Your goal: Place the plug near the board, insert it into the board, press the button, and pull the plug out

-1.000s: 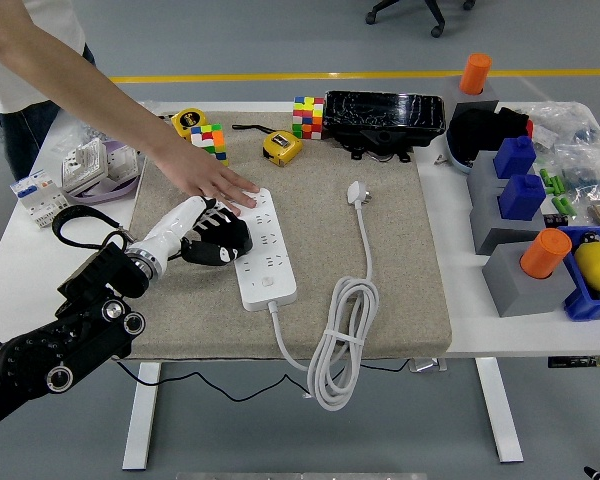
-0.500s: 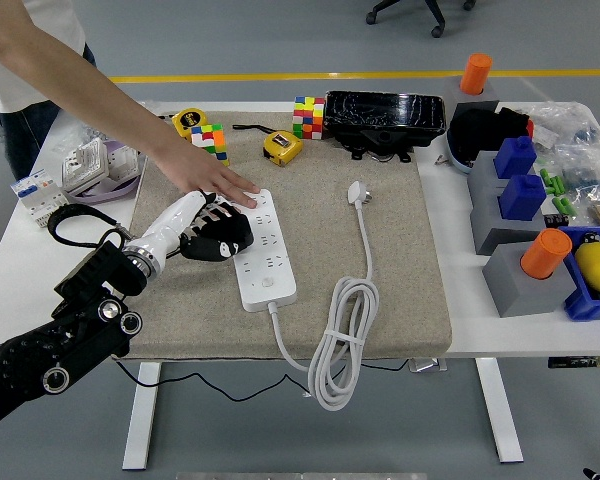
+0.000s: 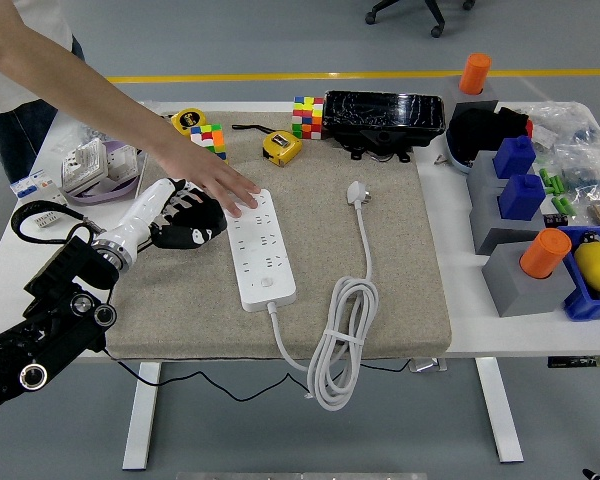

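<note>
The plug is lying loose on the beige mat, right of the power strip. A person's hand is pressing the strip's far end. The left hand, fingers curled and empty, is hovering beside it, over the white table on grey flooring.

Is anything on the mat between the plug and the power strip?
No. The plug lies on bare mat right of the power strip, nothing between them. A person's hand rests on the strip's far end, by the robot's left hand.
</note>
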`<state>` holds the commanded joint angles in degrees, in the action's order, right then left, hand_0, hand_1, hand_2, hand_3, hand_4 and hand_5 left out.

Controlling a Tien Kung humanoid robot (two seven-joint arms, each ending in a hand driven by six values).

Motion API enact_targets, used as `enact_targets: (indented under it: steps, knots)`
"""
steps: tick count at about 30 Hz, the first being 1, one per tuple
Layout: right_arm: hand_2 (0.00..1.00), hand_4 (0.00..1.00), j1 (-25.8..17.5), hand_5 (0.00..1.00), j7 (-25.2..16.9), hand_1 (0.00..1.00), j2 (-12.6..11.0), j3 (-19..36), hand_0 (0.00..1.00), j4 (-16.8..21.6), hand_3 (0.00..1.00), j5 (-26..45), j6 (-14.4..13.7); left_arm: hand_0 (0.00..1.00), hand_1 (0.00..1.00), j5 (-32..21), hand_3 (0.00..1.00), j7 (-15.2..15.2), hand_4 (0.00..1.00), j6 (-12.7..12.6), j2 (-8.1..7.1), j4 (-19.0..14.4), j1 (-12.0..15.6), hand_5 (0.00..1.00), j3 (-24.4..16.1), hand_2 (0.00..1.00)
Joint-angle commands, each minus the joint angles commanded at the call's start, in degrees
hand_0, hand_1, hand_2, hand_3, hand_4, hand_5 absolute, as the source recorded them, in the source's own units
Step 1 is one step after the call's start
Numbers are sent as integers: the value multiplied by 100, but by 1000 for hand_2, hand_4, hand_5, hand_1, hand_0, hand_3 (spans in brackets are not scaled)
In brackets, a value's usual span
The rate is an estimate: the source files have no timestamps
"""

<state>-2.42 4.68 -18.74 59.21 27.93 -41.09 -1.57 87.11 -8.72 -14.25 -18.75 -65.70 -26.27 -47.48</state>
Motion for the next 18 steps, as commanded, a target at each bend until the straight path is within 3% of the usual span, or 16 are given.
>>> enact_targets:
  steps: [4,5,10,11,16,17,18]
  knots:
    - [666,918,12,514,-3,674,5,-15,672,9,563,5,0,340,431,-105,535,70,641,-31,37,221,26,2,78,445]
    - [666,918,16,514,-2,675,5,-19,671,9,562,5,1,440,507,-114,572,83,671,-39,42,248,27,2,90,542]
    - [666,918,22,514,-1,675,-2,-20,671,7,562,8,-1,440,507,-120,572,80,671,-40,54,376,18,2,166,542]
    - [666,918,22,514,-1,676,-5,-19,671,6,561,10,-2,667,698,-107,672,69,890,-40,51,389,15,45,168,660]
    - [666,918,19,514,2,676,-18,-25,671,6,561,10,0,667,698,35,672,-31,890,22,29,428,19,45,148,660]
    - [666,917,16,513,2,675,-19,-26,671,7,563,10,-1,746,824,59,861,-53,972,44,21,415,29,137,133,831]
    - [666,917,15,513,2,675,-18,-26,671,6,563,10,-1,746,824,71,861,-65,972,60,14,402,37,137,123,831]
